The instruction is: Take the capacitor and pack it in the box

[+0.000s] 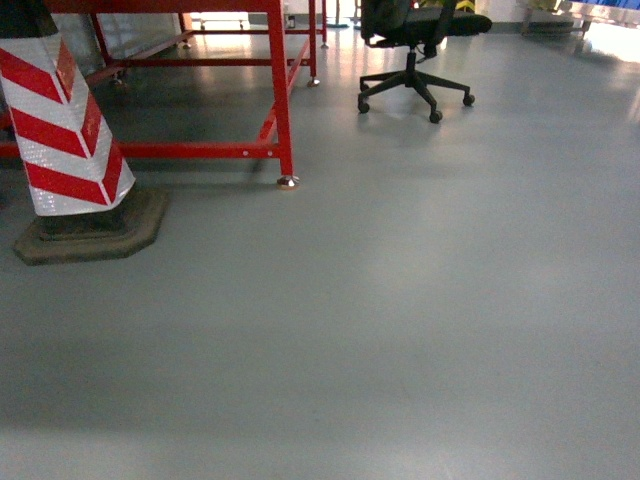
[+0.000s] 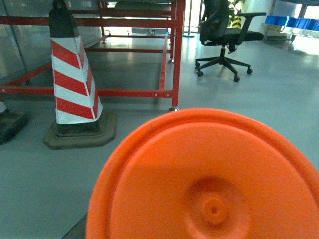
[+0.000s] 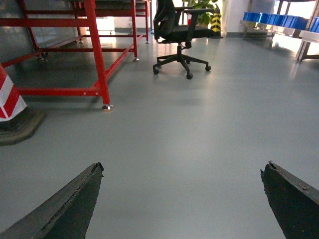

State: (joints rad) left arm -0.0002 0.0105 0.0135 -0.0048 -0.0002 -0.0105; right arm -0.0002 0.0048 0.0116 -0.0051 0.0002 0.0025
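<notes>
No box in any view: right pincer (image 3: 182,199) hangs wide apart over bare floor (image 1: 400,330), left pincer grips an orange disc (image 2: 209,184), so you'd best drive on, steering wide of the striped cone (image 1: 65,120).

we see only the bright orange round-faced plastic capacitor (image 2: 209,179), very close to the left wrist camera, where it fills the lower middle and right of that view. its face is turned toward us: a smooth disc with a raised rolled rim, a shallow round hollow at the centre and a tiny nub in it. our left gripper holds it.
</notes>
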